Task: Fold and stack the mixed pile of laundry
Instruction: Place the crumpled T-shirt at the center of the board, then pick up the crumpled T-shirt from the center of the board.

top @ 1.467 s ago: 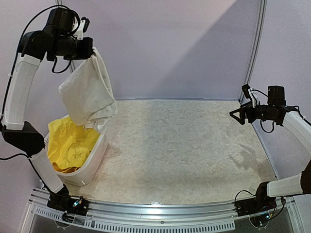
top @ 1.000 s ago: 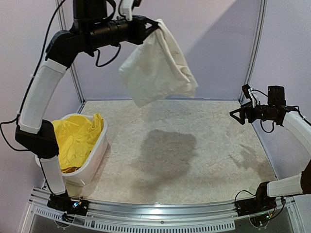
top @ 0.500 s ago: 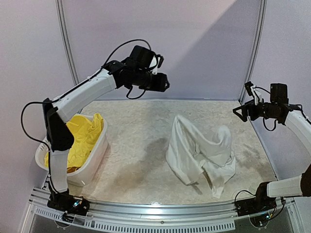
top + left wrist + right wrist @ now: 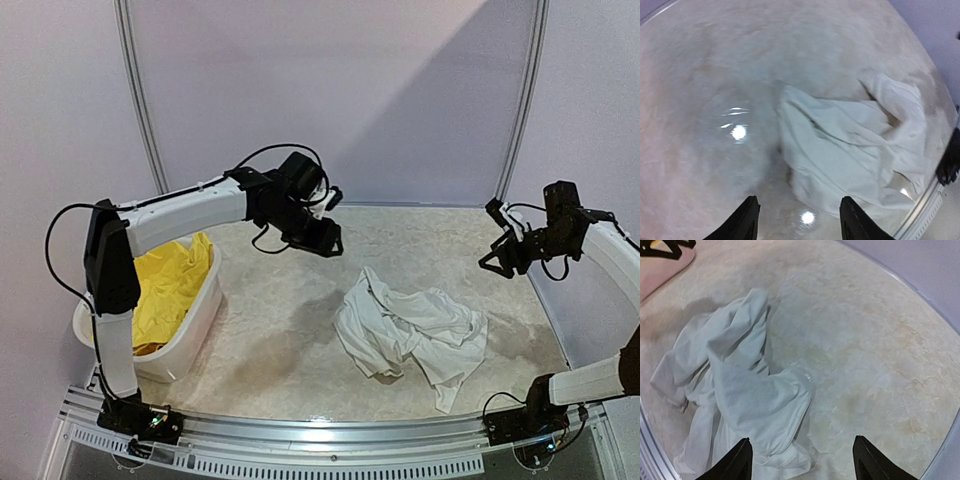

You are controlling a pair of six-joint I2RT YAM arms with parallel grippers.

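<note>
one white t-shirt (image 4: 410, 330): crumpled on the table (image 4: 300, 270), right of centre
left gripper (image 4: 797, 221): fingers apart, empty, above the table
right gripper (image 4: 802, 462): fingers apart, empty, airborne
yellow garment (image 4: 165, 290): in white basket (image 4: 205, 315)

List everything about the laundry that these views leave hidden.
- Top view: whatever lies under the yellow garment in the basket; the cloth covers it.
- All views: the collar and sleeves of the white T-shirt; it lies crumpled and its own folds hide them.
- Right wrist view: the T-shirt's lower part, cut off by the bottom edge.
- Top view: any marks on the yellow garment, too small to see.
</note>
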